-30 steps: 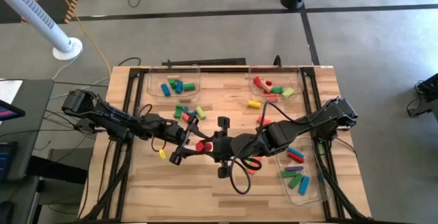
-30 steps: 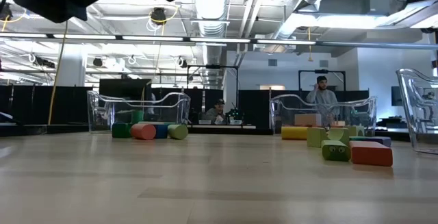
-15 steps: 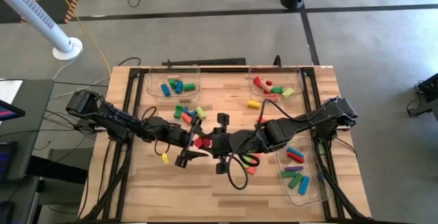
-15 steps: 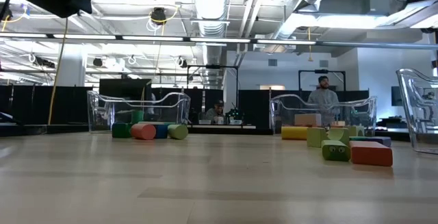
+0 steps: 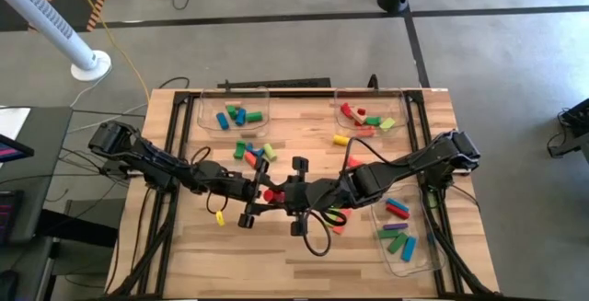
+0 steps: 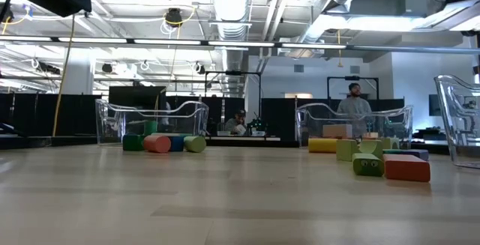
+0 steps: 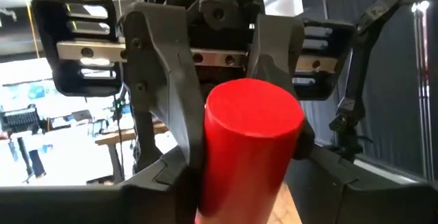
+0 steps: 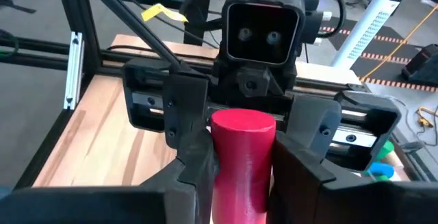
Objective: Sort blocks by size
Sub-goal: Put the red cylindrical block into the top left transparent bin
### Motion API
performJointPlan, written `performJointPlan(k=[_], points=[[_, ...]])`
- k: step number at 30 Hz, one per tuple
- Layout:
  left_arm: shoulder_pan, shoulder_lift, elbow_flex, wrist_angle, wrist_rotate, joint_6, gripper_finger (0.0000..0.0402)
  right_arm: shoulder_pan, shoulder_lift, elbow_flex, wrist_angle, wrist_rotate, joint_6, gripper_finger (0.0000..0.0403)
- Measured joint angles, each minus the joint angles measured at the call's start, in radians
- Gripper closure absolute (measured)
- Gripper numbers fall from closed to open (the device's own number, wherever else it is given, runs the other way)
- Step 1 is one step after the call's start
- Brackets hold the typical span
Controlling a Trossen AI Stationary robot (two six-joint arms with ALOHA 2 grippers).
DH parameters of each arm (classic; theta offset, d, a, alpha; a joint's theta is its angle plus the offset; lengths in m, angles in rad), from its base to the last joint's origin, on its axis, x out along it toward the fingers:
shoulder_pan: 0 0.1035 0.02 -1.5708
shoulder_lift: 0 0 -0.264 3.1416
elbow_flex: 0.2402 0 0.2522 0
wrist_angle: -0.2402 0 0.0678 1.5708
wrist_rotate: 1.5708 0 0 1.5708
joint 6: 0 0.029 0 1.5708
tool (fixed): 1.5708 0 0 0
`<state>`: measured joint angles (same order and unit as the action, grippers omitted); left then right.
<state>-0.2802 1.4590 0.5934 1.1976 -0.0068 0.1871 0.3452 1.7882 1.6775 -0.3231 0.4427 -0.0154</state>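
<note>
Taking the red cylinder (image 5: 269, 194) as my landmark, it hangs above the middle of the bench (image 5: 276, 246), shared between my two grippers in a handover. My left gripper (image 5: 259, 196) comes at it from the left with its fingers either side of the cylinder, closing in but, as I judge it, not yet firmly clamped. My right gripper (image 5: 293, 196) meets it from the right, its fingers (image 7: 181, 125) clamped on the cylinder's other end.

The sorting looks roughly half done to me. Up and left of the cylinder, one clear tray (image 5: 234, 108) holds a few short blocks (image 5: 237, 115). Just above the cylinder a loose cluster (image 5: 253, 150) waits on the bare wood. Up and right, a second tray (image 5: 370, 106) holds several pieces, with a yellow one (image 5: 341, 140) lying beside it. Right and below, a third tray (image 5: 401, 229) holds longer bars.
</note>
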Motion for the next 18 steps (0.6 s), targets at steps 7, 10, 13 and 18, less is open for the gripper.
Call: performJointPlan(k=[7, 10, 13, 18], points=[[0.000, -0.002, 0.000, -0.028, -0.006, 0.007, 0.0259, -0.002, 0.000, -0.009, 0.014, 0.000, -0.004, 0.0257], [0.000, -0.002, 0.000, -0.032, -0.007, 0.018, 0.0279, -0.001, 0.000, -0.009, 0.014, 0.000, -0.002, 0.0253], [0.000, -0.002, 0.000, -0.037, -0.006, 0.019, 0.0282, -0.001, 0.000, -0.009, 0.014, 0.000, -0.004, 0.0250], [0.000, -0.003, 0.000, -0.063, -0.016, 0.017, 0.0281, -0.001, 0.000, -0.011, 0.009, 0.001, -0.008, 0.0249]])
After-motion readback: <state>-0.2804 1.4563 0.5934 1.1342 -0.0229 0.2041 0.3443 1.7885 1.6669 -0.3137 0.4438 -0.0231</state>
